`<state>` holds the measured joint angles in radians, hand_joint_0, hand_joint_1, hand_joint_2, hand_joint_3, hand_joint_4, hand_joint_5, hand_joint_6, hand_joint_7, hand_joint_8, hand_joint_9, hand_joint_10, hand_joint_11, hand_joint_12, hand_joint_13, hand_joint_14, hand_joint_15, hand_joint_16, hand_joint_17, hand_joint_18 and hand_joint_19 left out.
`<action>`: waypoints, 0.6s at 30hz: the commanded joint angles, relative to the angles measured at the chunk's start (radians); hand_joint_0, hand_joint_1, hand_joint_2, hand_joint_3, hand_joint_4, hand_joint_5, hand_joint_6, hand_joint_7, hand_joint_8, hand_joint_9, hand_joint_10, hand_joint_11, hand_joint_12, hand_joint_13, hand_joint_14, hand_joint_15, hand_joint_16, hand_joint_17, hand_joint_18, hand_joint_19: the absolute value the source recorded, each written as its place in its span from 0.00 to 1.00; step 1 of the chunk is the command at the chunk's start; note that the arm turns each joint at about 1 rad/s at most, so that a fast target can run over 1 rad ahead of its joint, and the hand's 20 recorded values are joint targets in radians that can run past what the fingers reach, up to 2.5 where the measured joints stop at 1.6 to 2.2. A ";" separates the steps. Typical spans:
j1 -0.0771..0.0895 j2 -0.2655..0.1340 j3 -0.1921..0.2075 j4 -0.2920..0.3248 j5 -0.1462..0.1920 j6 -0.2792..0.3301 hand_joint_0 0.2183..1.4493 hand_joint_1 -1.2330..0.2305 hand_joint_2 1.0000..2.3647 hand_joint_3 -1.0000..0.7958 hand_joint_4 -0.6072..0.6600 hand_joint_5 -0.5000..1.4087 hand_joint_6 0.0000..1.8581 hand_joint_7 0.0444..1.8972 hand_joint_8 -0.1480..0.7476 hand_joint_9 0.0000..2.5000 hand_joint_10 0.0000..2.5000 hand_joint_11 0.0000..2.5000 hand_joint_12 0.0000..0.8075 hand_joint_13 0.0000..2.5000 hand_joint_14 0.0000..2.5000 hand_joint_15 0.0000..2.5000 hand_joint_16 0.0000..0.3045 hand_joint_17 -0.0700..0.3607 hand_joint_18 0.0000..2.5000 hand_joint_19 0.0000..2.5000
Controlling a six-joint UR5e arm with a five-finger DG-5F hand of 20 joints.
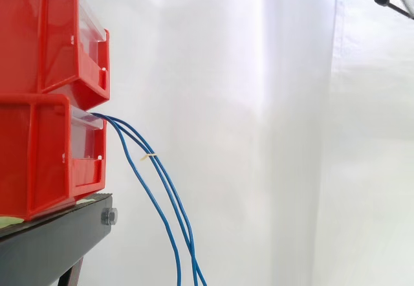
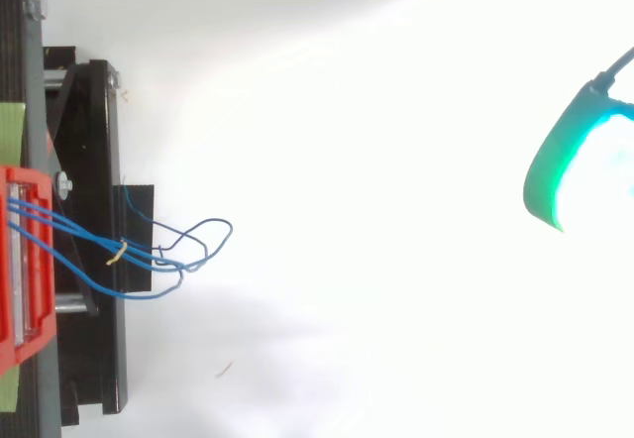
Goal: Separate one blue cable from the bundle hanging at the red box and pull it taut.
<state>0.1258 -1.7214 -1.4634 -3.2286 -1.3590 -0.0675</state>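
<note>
Top view showed the hand (image 2: 551, 175) as a glowing green edge at the far right, well apart from the bundle (image 2: 149, 257) of blue cables at the left. How far the hand was open, and whether it held anything, could not be told. The cables lay straight across from it, their long axis running from the red box (image 1: 39, 160) out toward the hand, ending in loose loops nearest it. In the side view the thin blue cables left the lip of the lower red box, arched over and hung slack down past the black stand (image 1: 52, 237), in front of the white curtain. A small pale tie (image 1: 150, 156) bound them together just below the box. No cable looked separated or taut yet.
</note>
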 commanded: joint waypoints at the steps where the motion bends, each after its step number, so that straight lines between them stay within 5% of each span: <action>1: 0.000 0.000 0.000 0.000 0.000 0.000 0.26 0.36 0.00 0.28 0.62 0.16 0.27 0.39 0.49 0.29 0.00 0.09 0.40 0.29 0.00 0.08 0.11 0.34 0.23 0.07; 18: 0.002 0.000 0.000 0.000 0.000 0.000 0.28 0.33 0.00 0.28 0.63 0.16 0.27 0.39 0.49 0.29 0.00 0.11 0.38 0.29 0.00 0.09 0.10 0.32 0.24 0.09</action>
<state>0.1286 -1.7211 -1.4634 -3.2289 -1.3591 -0.0675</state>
